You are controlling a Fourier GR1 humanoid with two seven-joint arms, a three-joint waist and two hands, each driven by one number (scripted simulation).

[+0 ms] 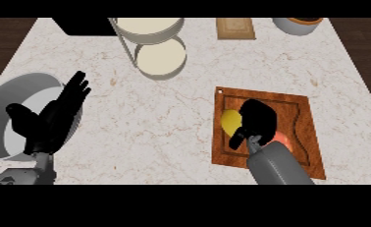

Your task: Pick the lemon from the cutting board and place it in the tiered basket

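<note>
Overlapping the lemon (229,121), right hand (259,118) above cutting board (293,104); left hand (52,122) splayed

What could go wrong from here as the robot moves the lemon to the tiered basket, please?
The right hand covers part of the lemon, which peeks out only at its left, so an off-centre grasp might let it roll on the cutting board. An orange-red item lies just beside the hand and could get nudged. The tiered basket stands far off at the back, so the carry is long.
</note>
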